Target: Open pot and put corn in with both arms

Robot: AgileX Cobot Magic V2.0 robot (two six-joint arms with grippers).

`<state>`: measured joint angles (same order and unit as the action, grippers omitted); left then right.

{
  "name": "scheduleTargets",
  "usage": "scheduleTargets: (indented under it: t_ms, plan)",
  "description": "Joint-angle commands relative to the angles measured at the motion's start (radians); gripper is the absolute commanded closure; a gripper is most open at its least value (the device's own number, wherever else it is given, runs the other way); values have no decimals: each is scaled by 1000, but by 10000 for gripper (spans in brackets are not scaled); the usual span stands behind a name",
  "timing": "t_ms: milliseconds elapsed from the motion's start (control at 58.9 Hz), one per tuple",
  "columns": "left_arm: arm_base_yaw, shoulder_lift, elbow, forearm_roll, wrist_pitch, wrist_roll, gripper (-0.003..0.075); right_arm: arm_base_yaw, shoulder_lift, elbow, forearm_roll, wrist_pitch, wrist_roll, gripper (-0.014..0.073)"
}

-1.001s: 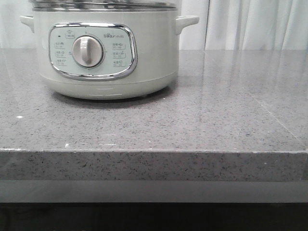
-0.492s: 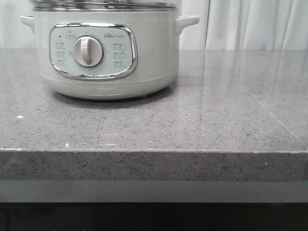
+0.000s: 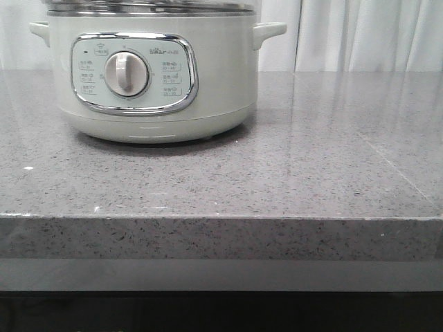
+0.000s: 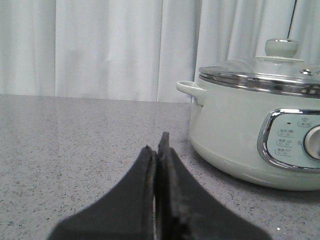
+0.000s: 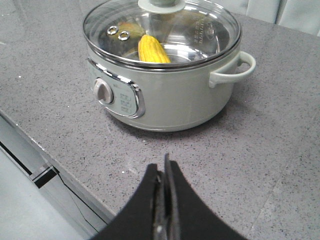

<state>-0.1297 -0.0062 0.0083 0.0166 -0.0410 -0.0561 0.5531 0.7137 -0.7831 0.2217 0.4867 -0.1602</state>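
The left gripper (image 4: 159,150) has its two black fingers pressed together and holds nothing. The right gripper (image 5: 164,172) is pressed together too, with nothing in it. Both hang above the counter (image 3: 311,173) and touch nothing.

The pot (image 3: 152,76) is round and pale green, at the upper left of the front view. It has a shiny silver frame around a round dial (image 3: 127,74). Its glass lid (image 5: 200,30) is on. The yellow bumpy corn (image 5: 152,50) lies inside, under the lid.

The counter is grey speckled stone. White curtains (image 4: 100,45) hang behind.
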Motion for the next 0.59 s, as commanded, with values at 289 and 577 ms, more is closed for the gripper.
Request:
scheduleTargets:
  t_ms: [289, 577]
  plan:
    - [-1, -16, 11, -10, -72, 0, 741, -273, -229, 206, -2, -191, -4, 713]
    - [-1, -16, 11, -10, -72, 0, 741, -430, -566, 548, -1, -313, -4, 713]
